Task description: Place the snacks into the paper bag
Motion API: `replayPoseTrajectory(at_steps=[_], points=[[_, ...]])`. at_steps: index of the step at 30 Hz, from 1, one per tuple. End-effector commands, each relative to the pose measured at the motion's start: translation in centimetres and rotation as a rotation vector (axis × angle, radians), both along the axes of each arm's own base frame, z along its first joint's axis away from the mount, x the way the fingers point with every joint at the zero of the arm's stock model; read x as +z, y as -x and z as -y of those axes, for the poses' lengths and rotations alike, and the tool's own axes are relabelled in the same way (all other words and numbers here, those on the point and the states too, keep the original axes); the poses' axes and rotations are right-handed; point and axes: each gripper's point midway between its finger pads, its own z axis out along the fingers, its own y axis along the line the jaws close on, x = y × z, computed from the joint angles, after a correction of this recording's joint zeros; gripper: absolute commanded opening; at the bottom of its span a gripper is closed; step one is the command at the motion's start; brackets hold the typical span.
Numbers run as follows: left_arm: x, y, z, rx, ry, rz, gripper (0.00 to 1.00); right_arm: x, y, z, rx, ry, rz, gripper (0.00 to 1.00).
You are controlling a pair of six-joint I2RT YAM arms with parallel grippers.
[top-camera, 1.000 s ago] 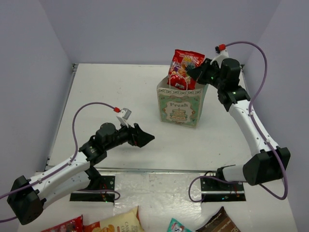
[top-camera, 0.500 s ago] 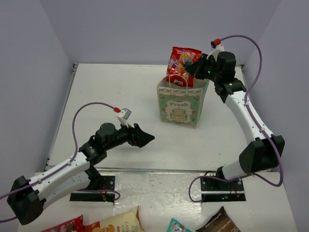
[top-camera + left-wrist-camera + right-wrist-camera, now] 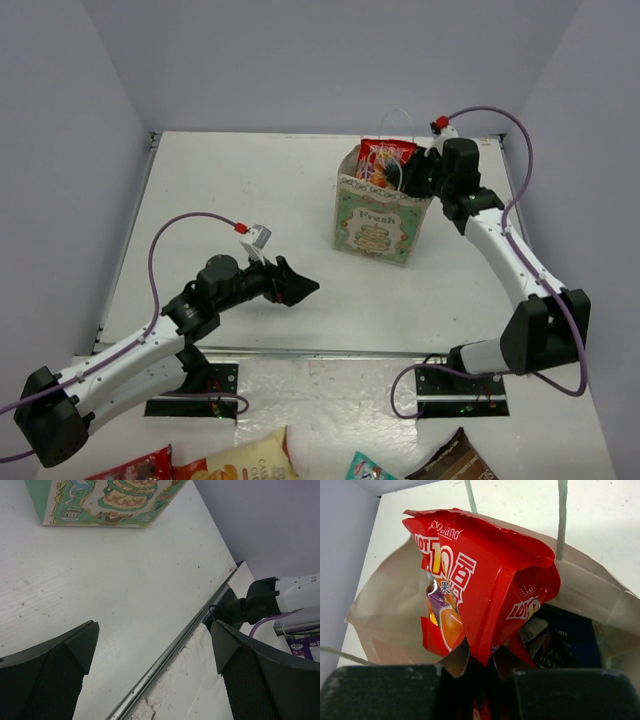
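Tabletop (image 3: 230, 190) white, walls (image 3: 300, 60) lavender, paper bag (image 3: 378, 218) standing

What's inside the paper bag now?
The red candy bag, held by the right hand, sits in the mouth of the paper bag; a dark blue packet shows beneath. Anything deeper is covered.

The right gripper (image 3: 477, 677) has its two black fingers (image 3: 380, 690) clamped on the lower corner of a crumpled red candy bag (image 3: 480, 575), which stands tilted in the mouth of the paper bag (image 3: 385, 615). To the right of it, deeper inside the bag, lies a dark packet (image 3: 570, 647) with a bit of crinkled silver foil (image 3: 536, 629) at its edge. Two thin white handles (image 3: 562, 515) rise from the far rim against the white table (image 3: 520, 500), with a pale wall (image 3: 340, 540) at the left.
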Motion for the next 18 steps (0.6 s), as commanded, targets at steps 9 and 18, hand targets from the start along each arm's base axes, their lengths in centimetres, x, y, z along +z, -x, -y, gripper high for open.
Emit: replayPoseTrajectory(at_steps=[9, 18], points=[[0.7, -0.3, 0.1, -0.006, 0.009, 0.039, 1.00, 5.1, 6.8, 0.3, 0.029, 0.004, 0.186, 0.01], [0.8, -0.2, 0.3, -0.012, 0.015, 0.038, 1.00, 4.9, 10.0, -1.1, 0.095, 0.027, 0.132, 0.18]])
